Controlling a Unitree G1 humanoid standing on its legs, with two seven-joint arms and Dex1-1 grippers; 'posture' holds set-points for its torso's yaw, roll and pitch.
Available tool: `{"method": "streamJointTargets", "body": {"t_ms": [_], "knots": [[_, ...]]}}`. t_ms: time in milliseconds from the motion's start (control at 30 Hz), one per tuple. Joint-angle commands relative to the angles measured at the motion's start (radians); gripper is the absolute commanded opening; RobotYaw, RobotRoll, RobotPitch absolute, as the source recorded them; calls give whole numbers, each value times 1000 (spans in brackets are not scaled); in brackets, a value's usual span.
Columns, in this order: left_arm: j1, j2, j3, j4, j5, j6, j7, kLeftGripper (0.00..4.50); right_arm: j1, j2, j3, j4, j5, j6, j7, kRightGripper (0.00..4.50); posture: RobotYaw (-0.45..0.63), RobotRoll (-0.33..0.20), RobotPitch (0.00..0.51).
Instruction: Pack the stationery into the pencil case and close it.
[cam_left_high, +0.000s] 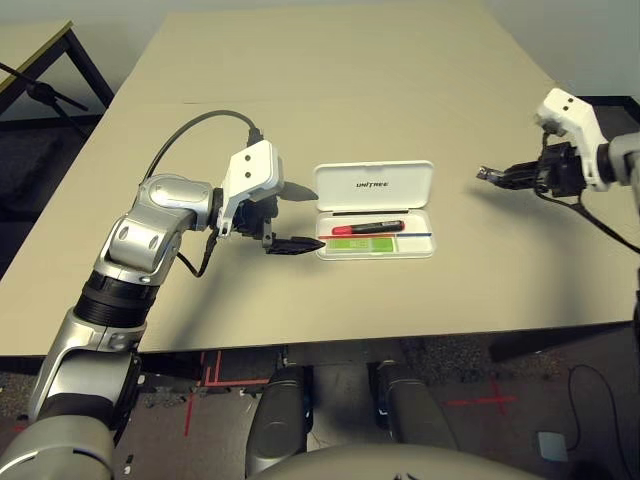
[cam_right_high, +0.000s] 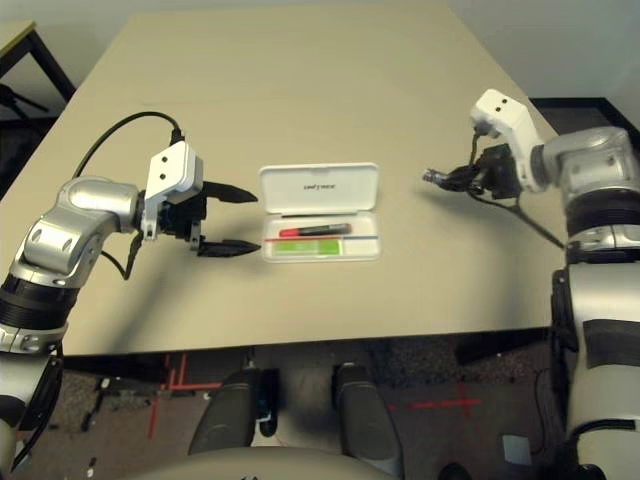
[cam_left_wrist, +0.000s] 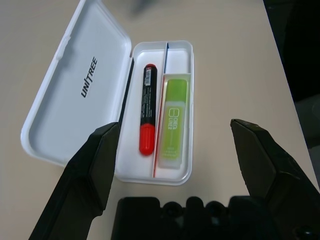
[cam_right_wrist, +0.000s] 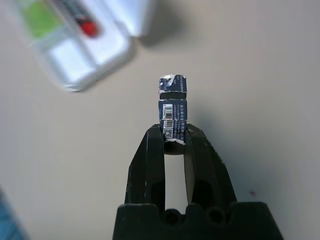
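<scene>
Right wrist view, right hand (cam_right_wrist: 174, 136) pinching stubby cylinder (cam_right_wrist: 172, 107), left hand (cam_right_high: 228, 218) wide.

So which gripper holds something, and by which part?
The right gripper holds the small cylinder by one end. The left gripper is open, holding nothing.

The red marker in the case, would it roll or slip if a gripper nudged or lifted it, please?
The red marker looks round and smooth, so it would probably roll, though the green bar and the case wall hem it in. It seems stiff, light, and possibly slippery.
</scene>
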Motion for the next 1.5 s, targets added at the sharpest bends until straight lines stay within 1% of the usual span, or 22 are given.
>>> {"method": "streamJointTargets", "body": {"t_ms": [33,167,333,467,733,867,1333,1400,1467,1500], "knots": [[-2,-2,-1,6,-7,-5,3,4500,35,11,62,-165,63,50,38,264,13,0,129],[-3,-3,0,2,-7,-2,4,4500,82,57,101,-287,57,30,38,264,13,0,122],[1,-6,-3,-4,-6,-4,9,4500,100,126,131,-329,32,-27,30,264,14,0,116],[0,-9,-7,-3,-5,-6,14,4500,114,170,156,-328,13,-82,13,264,22,0,117],[11,-4,-1,-14,-9,-2,16,4500,140,175,187,-287,-24,-191,2,264,29,0,118],[10,-3,-2,-14,-8,0,19,4500,142,198,185,-285,-18,-179,-3,264,30,0,119],[3,-3,-3,-4,-6,-3,16,4500,164,217,186,-279,-16,-175,5,264,27,0,121],[2,-2,-3,-3,-5,-3,16,4500,163,223,185,-269,-19,-183,-5,1014,27,0,123],[1,-2,-3,-3,-6,1,17,4500,162,225,184,-265,-20,-187,-7,1638,28,0,123],[1,-1,-3,-3,-6,4,17,4500,160,222,181,-262,-19,-187,-5,2051,29,0,124]]}}
